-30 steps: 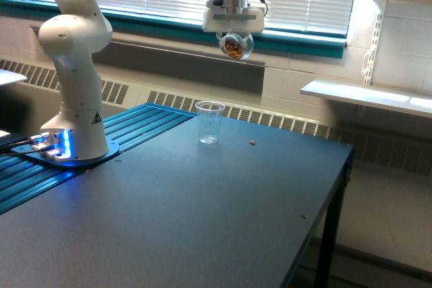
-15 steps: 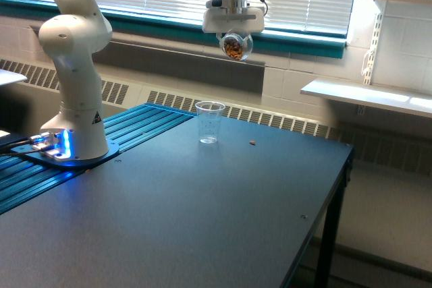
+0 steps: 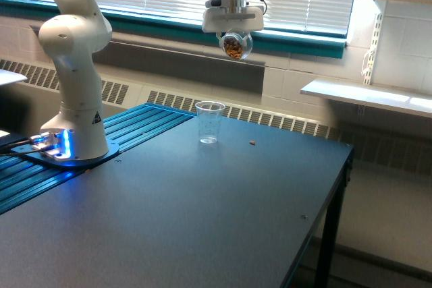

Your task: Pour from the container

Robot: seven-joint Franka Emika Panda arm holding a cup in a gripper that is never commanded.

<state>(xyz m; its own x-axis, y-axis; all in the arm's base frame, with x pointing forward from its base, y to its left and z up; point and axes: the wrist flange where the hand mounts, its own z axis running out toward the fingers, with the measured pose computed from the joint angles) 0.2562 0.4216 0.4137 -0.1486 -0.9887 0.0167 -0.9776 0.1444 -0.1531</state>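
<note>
High over the far side of the table, my gripper (image 3: 235, 37) is shut on the container (image 3: 235, 46), a small clear rounded vessel with brown nut-like pieces showing through its wall. It hangs well above the table, up and slightly to the exterior view's right of a taller clear plastic cup (image 3: 210, 122) that stands upright on the dark table (image 3: 202, 214). The cup looks nearly empty.
One small brown piece (image 3: 252, 143) lies on the table to the exterior view's right of the cup. The arm's white base (image 3: 74, 99) stands at the exterior view's left on blue slats. A white shelf (image 3: 368, 94) juts from the wall beyond the table's right edge.
The gripper and the container have stayed practically still; the cup and the loose piece have not moved.
</note>
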